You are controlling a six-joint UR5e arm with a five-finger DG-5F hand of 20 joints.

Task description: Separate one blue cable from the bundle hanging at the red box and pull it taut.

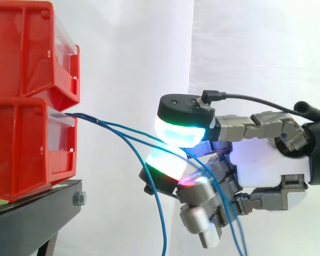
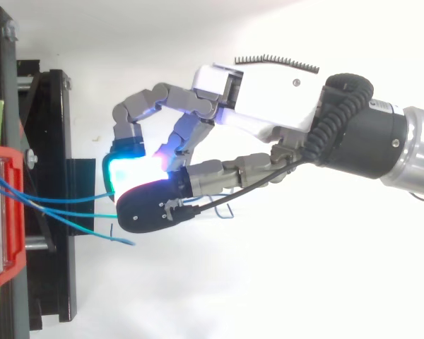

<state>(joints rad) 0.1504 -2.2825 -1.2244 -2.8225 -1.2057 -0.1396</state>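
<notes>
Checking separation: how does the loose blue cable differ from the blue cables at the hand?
The loose cable drops free, clear of the hand; the held cables run between its fingertip pads. Loose cable sags steeply; held cables slope gently. All leave the lower red bin.

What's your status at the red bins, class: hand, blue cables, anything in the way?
Hand curled, pads pinching two blue cables. Cables sagging, not taut; a third cable hangs free. Nothing blocking.
</notes>
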